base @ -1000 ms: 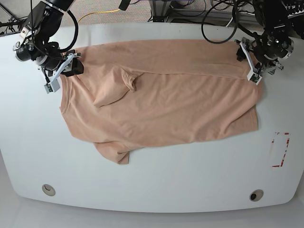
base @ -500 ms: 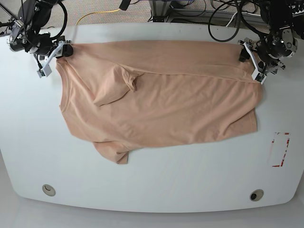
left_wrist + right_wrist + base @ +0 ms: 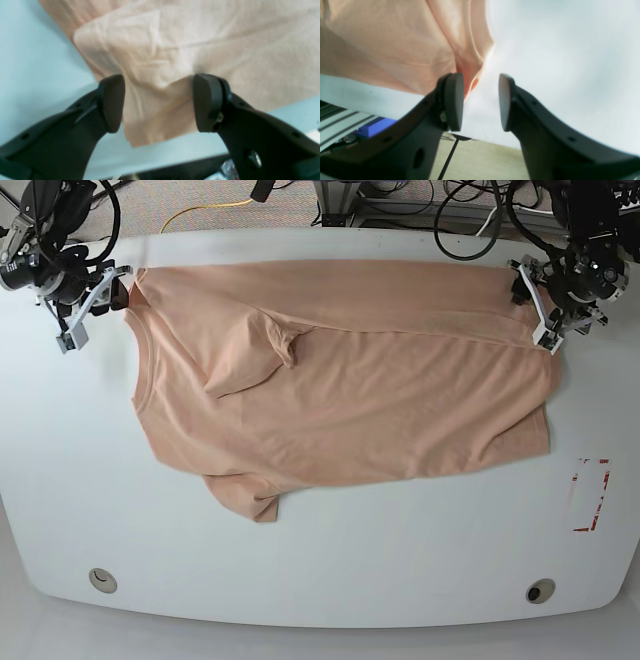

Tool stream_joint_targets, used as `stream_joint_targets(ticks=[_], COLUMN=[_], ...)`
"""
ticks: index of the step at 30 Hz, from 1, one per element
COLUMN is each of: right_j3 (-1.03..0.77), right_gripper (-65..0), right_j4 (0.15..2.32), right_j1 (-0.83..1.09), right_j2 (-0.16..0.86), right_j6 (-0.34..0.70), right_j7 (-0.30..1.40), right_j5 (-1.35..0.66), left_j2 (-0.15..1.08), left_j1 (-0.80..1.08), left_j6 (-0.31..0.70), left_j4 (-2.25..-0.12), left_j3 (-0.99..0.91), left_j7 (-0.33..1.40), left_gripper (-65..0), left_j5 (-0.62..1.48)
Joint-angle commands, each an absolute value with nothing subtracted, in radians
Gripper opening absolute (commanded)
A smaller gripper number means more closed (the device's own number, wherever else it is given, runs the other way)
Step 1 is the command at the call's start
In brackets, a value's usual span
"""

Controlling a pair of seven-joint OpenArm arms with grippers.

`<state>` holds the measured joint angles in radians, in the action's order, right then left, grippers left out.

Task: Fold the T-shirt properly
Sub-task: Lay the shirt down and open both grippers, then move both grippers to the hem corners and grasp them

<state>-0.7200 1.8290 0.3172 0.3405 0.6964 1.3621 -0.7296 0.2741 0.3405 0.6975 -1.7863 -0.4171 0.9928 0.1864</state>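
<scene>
The peach T-shirt (image 3: 350, 390) lies spread on the white table, collar side toward the base view's left. One sleeve (image 3: 265, 350) is folded onto the body and the other (image 3: 245, 495) sticks out at the front. My right gripper (image 3: 105, 295) sits at the shirt's far left corner. In its wrist view the right gripper (image 3: 481, 102) is open, bare table shows between the pads, and the shirt's edge (image 3: 395, 37) lies beside one pad. My left gripper (image 3: 545, 320) is at the far right corner. It is open (image 3: 157, 105), straddling a loose corner of cloth (image 3: 200, 37).
The table (image 3: 350, 560) has two round holes near the front edge (image 3: 102, 580) (image 3: 540, 591) and a red-marked rectangle (image 3: 590, 495) at the right. Cables (image 3: 460, 230) and equipment run along the back edge behind both arms.
My right gripper has moved outward to the far left, and the shirt's collar corner has followed it. The left gripper has shifted slightly to the right. The shirt's body has slid slightly to the right.
</scene>
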Motion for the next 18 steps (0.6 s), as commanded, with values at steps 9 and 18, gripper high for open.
stream_joint_targets(ticks=[9,18], right_j3=[-0.664,-0.596], right_gripper=[-43.3,-43.4], right_j4=[1.86,1.833], right_j1=[0.229,0.219], right_j2=[0.252,0.154], right_j6=[0.698,0.698], right_j7=[1.349,1.349], right_j5=[-0.745,-0.72], left_j2=[0.275,0.255], left_j1=[0.334,0.331], left_j6=[0.698,0.698], left_j4=[-1.885,-1.839], left_j3=[-0.427,-0.426], left_j7=[1.01,1.009], left_gripper=[-26.0,-26.0], left_j5=[0.191,0.186])
